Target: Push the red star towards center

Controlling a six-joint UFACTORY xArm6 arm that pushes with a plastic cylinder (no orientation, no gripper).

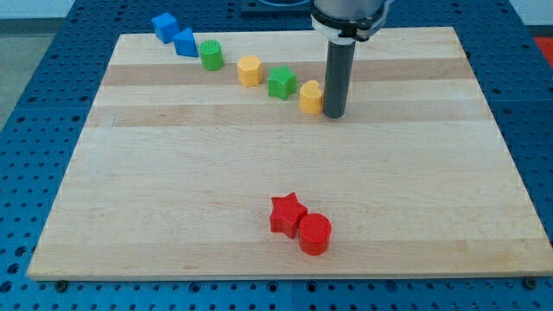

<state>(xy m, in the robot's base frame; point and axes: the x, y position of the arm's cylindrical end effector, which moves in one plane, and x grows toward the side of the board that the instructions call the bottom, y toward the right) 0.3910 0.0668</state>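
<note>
The red star lies on the wooden board near the view's bottom, a little right of the middle. A red cylinder touches it at its lower right. My tip is in the upper part of the board, far above the red star. It stands right beside a yellow block, on that block's right side and touching or nearly touching it.
A row of blocks runs from the top left down to my tip: blue cube, blue block, green cylinder, yellow hexagonal block, green star. The wooden board sits on a blue perforated table.
</note>
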